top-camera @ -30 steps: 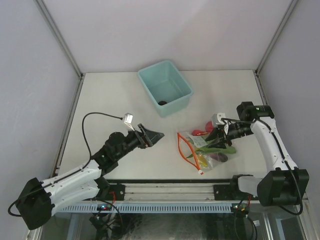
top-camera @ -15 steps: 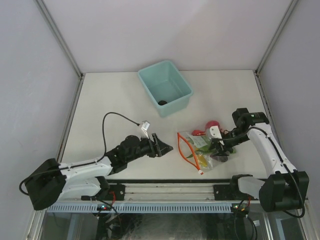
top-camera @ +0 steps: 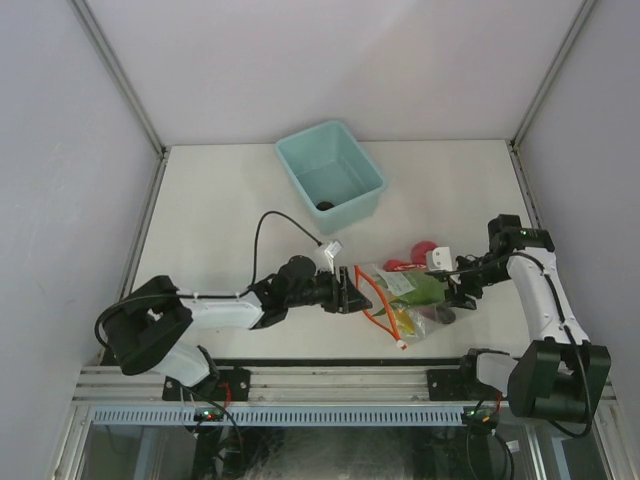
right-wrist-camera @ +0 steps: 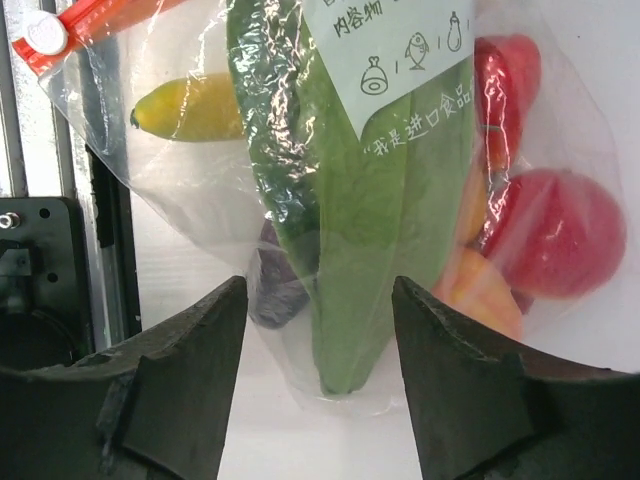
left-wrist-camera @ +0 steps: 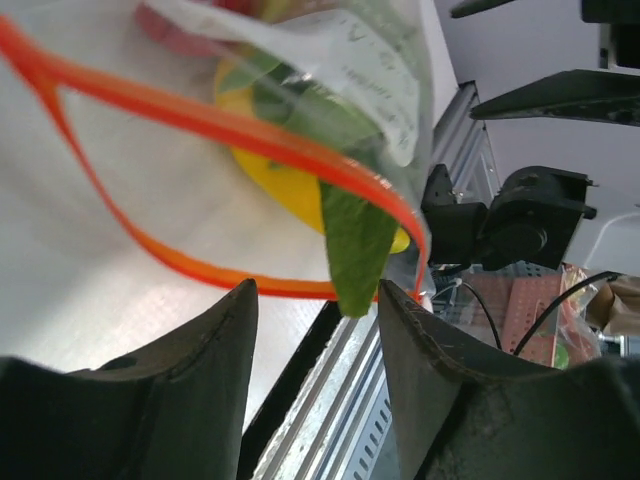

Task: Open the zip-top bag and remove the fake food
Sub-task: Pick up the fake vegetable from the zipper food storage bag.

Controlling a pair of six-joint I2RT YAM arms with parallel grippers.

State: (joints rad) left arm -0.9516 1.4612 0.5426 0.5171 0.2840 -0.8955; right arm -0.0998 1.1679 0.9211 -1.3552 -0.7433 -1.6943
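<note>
Within the last second the left arm has stretched low along the near edge of the tabletop (top-camera: 220,200), and the left end effector (top-camera: 348,298) has gone from well apart from the zip-top bag (top-camera: 392,280) to right at its mouth. Its jaws narrowed on the way in but are now widening, not clamped. In the left wrist view the two fingers (left-wrist-camera: 150,400) stand apart with nothing between them, and the lower run of the red-orange zipper strip (left-wrist-camera: 200,120) lies just ahead of their tips.

The strip's two sides are parted into a loop, so the bag reads as already open. The tip of the long green piece (left-wrist-camera: 355,250) pokes out past the strip, with the yellow piece (left-wrist-camera: 285,185) behind it.

Meanwhile the right end effector (top-camera: 458,288) has drawn back from the bag's closed end toward the right edge and let its jaws widen. It is released, hovering over the bag with the green piece below the gap.

The bag lies flat near the near edge, right of centre, with the fake food (top-camera: 420,290) inside, the red apple (right-wrist-camera: 560,235) and dark eggplant (right-wrist-camera: 275,290) among it. The teal bin (top-camera: 330,175) stands well apart toward the far edge.

My reading is that the opening is done and roles are swapping: the left is probably lining up to pinch the lip or the green tip, and nothing has been taken out yet
</note>
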